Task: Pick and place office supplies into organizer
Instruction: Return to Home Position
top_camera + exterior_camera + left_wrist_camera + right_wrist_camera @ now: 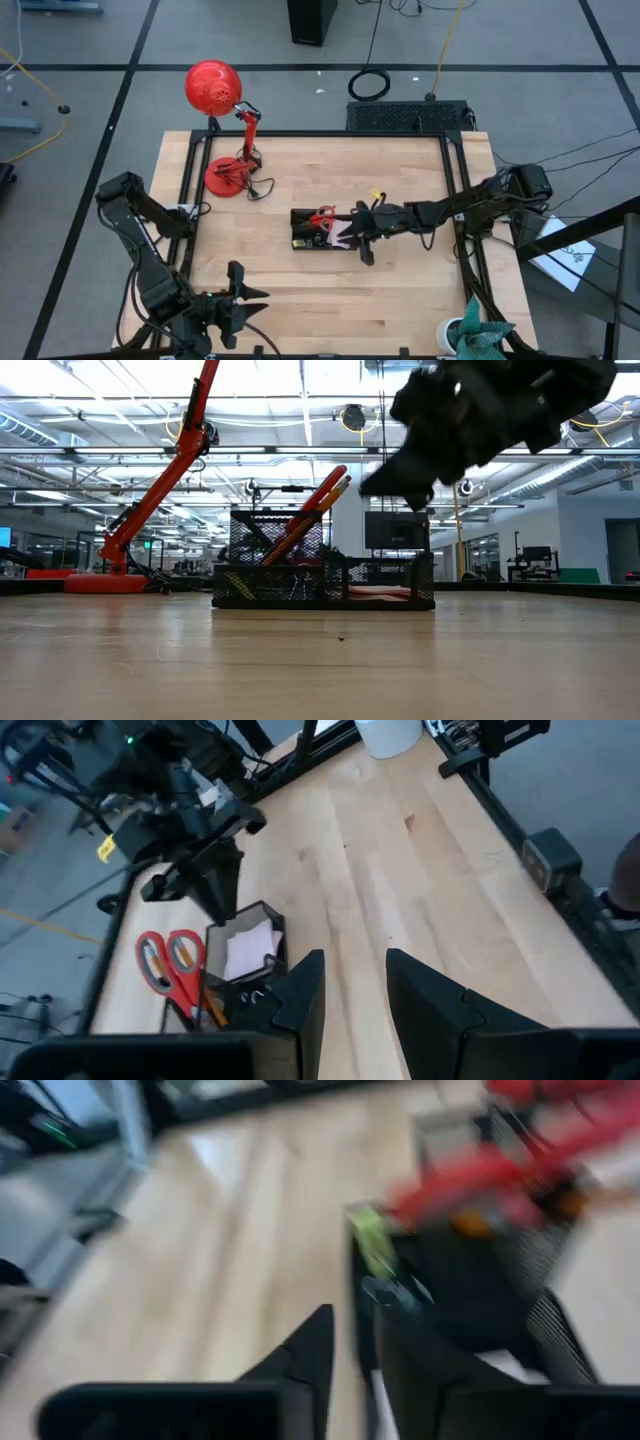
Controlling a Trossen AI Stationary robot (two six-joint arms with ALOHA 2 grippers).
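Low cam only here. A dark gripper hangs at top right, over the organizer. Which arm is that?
Observer: It's the right arm. In the high view the right gripper is above the end of the organizer nearest that arm's side of the table.
Operator: Is the sticky pad inside? The mesh hides it from me.
Observer: Yes. The left wrist view shows the pale sticky-note pad lying in a compartment, next to the red-handled scissors.
Operator: Where's the left arm? I don't see it.
Observer: The left gripper is open and empty. It sits by the table's near edge on the left arm's side, well away from the organizer.
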